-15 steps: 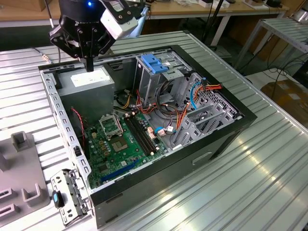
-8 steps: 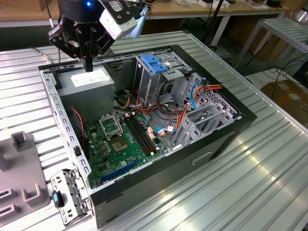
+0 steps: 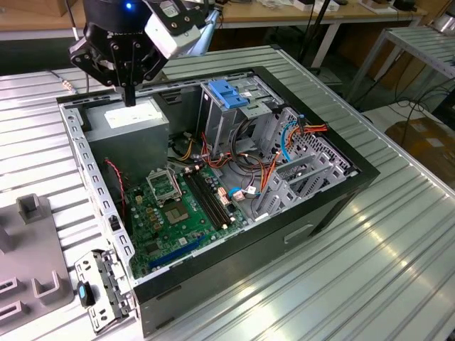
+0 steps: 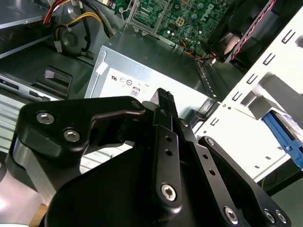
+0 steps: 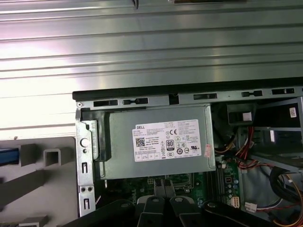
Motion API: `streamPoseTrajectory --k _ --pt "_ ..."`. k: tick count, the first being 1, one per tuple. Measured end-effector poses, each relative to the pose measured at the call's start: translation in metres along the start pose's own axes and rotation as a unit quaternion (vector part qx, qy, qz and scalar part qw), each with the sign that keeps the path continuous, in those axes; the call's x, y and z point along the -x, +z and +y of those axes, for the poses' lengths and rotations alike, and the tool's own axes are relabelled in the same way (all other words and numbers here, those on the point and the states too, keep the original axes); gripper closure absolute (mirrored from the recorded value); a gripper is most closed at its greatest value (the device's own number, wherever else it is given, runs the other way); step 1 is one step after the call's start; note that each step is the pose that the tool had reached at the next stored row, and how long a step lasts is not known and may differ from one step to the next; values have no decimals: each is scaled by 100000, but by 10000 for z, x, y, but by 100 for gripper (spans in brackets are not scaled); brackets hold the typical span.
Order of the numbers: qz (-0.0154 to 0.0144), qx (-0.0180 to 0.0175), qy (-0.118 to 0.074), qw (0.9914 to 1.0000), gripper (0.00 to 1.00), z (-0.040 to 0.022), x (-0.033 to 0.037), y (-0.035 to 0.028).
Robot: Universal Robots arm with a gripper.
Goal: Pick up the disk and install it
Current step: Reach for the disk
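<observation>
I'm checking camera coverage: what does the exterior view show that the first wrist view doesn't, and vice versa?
Exterior view: the light-blue latch plate on the drive cage, and a loose metal bracket beside the computer case. First wrist view: a blue strip by the grey fixture, at the case's side. Both: the power supply, the motherboard, the ribbed table and the tool, poised over the power supply.

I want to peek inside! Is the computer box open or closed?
Open. The computer case has no cover on top, so the green motherboard, wires and power supply show.
</observation>
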State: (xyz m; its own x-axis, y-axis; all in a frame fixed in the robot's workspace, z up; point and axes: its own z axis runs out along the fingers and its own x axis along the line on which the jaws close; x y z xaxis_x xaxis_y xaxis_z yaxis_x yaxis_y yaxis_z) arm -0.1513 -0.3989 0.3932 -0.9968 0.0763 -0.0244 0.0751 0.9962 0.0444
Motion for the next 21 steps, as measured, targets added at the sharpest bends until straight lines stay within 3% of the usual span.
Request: streamPoseTrajectory --k 21 --pt "0 -2 -1 100000 89 -3 -44 -1"
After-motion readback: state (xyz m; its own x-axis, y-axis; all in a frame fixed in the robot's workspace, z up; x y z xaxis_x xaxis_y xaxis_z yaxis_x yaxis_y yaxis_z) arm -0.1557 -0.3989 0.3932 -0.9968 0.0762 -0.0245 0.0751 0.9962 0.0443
